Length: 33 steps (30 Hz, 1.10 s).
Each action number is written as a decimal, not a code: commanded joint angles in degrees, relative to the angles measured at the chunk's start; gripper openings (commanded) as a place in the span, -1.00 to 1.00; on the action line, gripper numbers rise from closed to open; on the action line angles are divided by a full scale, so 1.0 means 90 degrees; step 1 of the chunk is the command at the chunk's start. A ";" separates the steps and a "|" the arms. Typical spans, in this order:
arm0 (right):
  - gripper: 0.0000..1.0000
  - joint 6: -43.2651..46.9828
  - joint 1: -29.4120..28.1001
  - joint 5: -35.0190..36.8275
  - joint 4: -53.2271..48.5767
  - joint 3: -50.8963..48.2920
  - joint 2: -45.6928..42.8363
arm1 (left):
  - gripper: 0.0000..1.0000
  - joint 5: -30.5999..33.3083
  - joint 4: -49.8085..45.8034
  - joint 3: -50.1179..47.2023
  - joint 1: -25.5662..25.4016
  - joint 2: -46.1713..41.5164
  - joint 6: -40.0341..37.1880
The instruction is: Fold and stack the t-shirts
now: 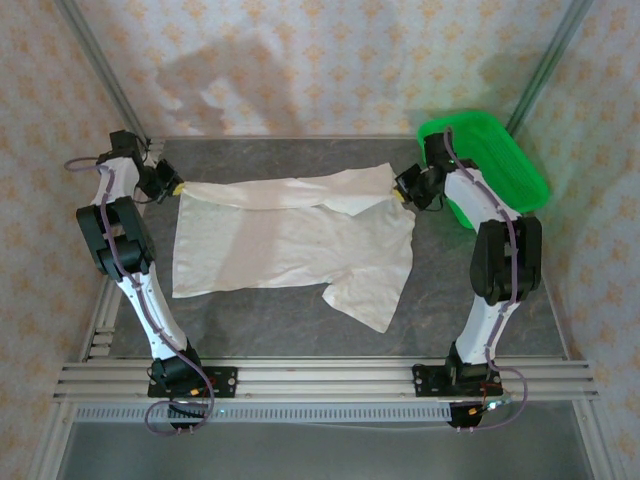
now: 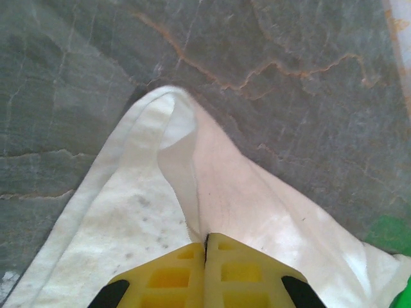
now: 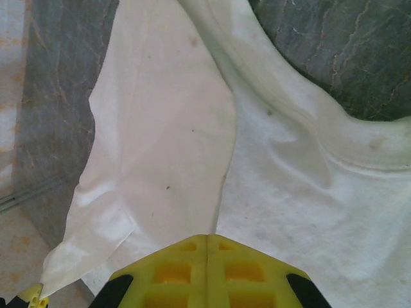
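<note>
The grey stone-patterned table (image 1: pixel 436 298) takes up most of the space. An off-white t-shirt (image 1: pixel 290 240) is spread across its middle. Most of the cloth lies flat, and one sleeve trails toward the near edge on the right. The shirt's far edge is gathered into a narrow band strung between the two arms.

A green plastic basket (image 1: pixel 500 160) sits at the far right corner, just behind the right arm (image 1: pixel 495 250). The left arm (image 1: pixel 125 240) reaches up the left side.

The left fingers (image 2: pixel 173 273) are pressed together on the far left corner of the t-shirt, with cloth fanning out from between the yellow pads. The right fingers (image 3: pixel 244 269) are likewise clamped on the shirt's far right end, beside the basket.
</note>
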<state>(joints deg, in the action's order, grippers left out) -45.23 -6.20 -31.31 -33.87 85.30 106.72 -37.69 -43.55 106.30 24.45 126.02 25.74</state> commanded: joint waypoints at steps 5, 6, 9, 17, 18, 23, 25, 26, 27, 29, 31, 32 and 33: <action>-1.00 -0.0059 0.0024 0.0075 0.0188 -0.0266 -0.0172 | -1.00 0.0290 -0.0117 -0.0437 0.0076 -0.0393 -0.0264; -1.00 -0.0048 0.0029 0.0080 0.0197 -0.0290 -0.0167 | -1.00 0.0306 -0.0103 -0.0498 0.0077 -0.0408 -0.0269; -1.00 -0.0026 0.0024 0.0114 0.0194 -0.0345 -0.0139 | -1.00 0.0368 -0.0093 -0.0594 0.0086 -0.0414 -0.0303; -1.00 0.0076 0.0025 0.0207 0.0140 -0.0479 -0.0090 | -1.00 0.0591 -0.0140 -0.0735 0.0086 -0.0326 -0.0462; -1.00 0.0080 0.0025 0.0231 0.0140 -0.0492 -0.0076 | -1.00 0.0611 -0.0151 -0.0754 0.0085 -0.0302 -0.0471; -1.00 0.0138 0.0024 0.0289 0.0111 -0.0579 -0.0032 | -1.00 0.0624 -0.0150 -0.0934 0.0081 -0.0289 -0.0526; -1.00 0.0151 0.0024 0.0310 0.0102 -0.0596 -0.0030 | -1.00 0.0614 -0.0146 -0.1059 0.0080 -0.0336 -0.0528; -1.00 0.0153 0.0024 0.0318 0.0101 -0.0598 -0.0023 | -1.00 0.0607 -0.0125 -0.1140 0.0086 -0.0398 -0.0507; -1.00 0.0145 0.0024 0.0318 0.0103 -0.0591 -0.0013 | -1.00 0.0613 -0.0089 -0.1235 0.0085 -0.0459 -0.0485; -1.00 0.0156 0.0026 0.0322 0.0106 -0.0590 0.0005 | -1.00 0.0640 -0.0044 -0.1413 0.0087 -0.0576 -0.0467; -1.00 0.0153 0.0019 0.0321 0.0106 -0.0594 0.0022 | -1.00 0.0661 -0.0034 -0.1520 0.0088 -0.0608 -0.0463; -1.00 0.0149 0.0024 0.0320 0.0111 -0.0596 0.0022 | -1.00 0.0686 -0.0044 -0.1552 0.0094 -0.0599 -0.0467; -1.00 0.0145 0.0024 0.0319 0.0118 -0.0602 0.0030 | -1.00 0.0725 -0.0044 -0.1578 0.0092 -0.0586 -0.0469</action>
<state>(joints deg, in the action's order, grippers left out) -44.93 -6.20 -30.17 -32.93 80.71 106.74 -33.21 -43.53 92.88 24.53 123.61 22.39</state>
